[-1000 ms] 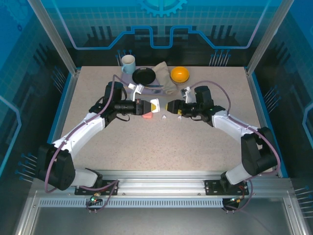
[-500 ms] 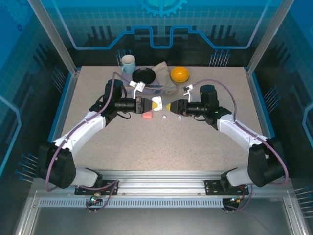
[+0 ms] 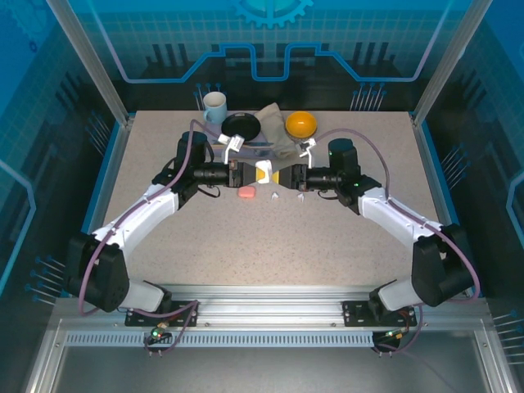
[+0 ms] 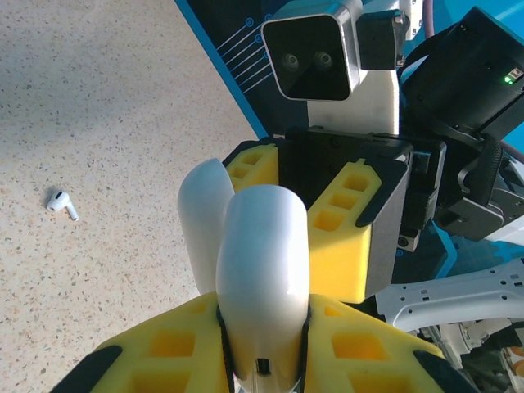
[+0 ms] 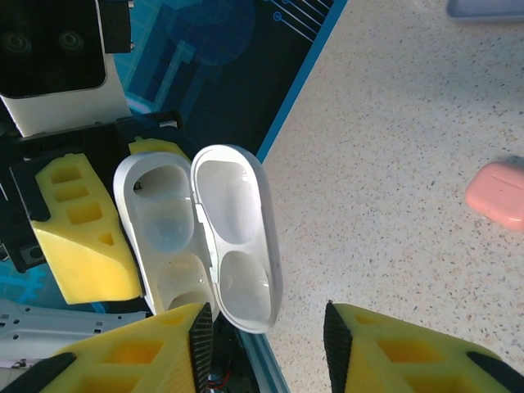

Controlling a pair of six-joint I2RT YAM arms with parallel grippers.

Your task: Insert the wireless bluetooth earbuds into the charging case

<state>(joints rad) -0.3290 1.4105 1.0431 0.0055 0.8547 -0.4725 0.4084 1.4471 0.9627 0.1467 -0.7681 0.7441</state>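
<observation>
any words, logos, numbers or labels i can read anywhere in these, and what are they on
No readable text in any view.
white charging case: plain, no marking visible.
pink case: plain on the side shown.
backdrop panels: gear and circuit-line graphics, no letters.
mug: too small to tell whether it carries any print.

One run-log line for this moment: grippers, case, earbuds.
left gripper: shut on white charging case, lid open, held aloft | right gripper: jaws apart, flanking the case | white earbud: loose on table | pink case: on table
</observation>
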